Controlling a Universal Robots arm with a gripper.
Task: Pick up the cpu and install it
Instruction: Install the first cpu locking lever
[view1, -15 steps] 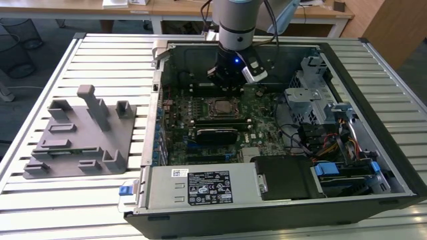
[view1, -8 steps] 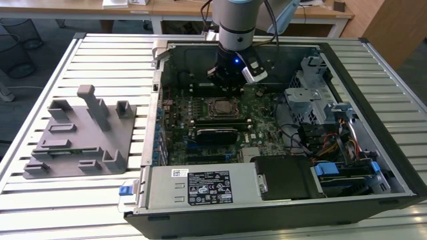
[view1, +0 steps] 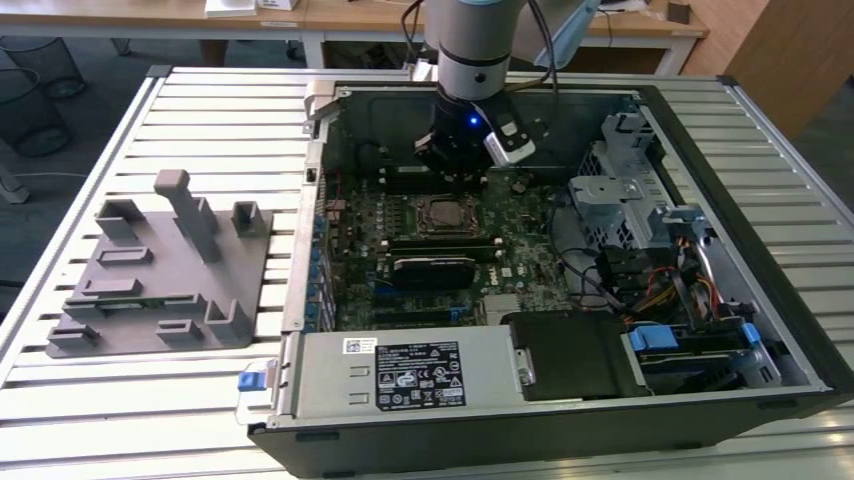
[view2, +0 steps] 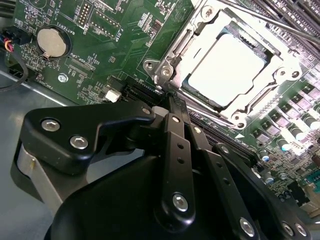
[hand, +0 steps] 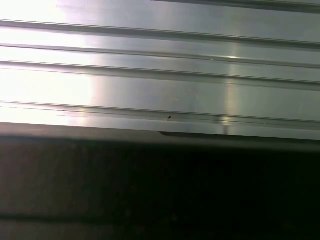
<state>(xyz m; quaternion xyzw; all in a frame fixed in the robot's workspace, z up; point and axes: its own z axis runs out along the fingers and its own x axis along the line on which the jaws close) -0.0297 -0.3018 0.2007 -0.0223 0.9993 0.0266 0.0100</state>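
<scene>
Already cpu (view2: 227, 70) in socket (view2: 175, 47), claw (view1: 461, 178) above

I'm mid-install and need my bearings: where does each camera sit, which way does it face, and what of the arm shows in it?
Exterior view: off the arm, above the table, looking down into the open PC case; the arm reaches down over the motherboard with the gripper just beyond the socket.
Second wrist view: on the wrist, looking past the black gripper linkage at the cpu lying in the socket.
First wrist view: faces ribbed metal slats.
Shared: exterior and second wrist views both show the socket.
</scene>
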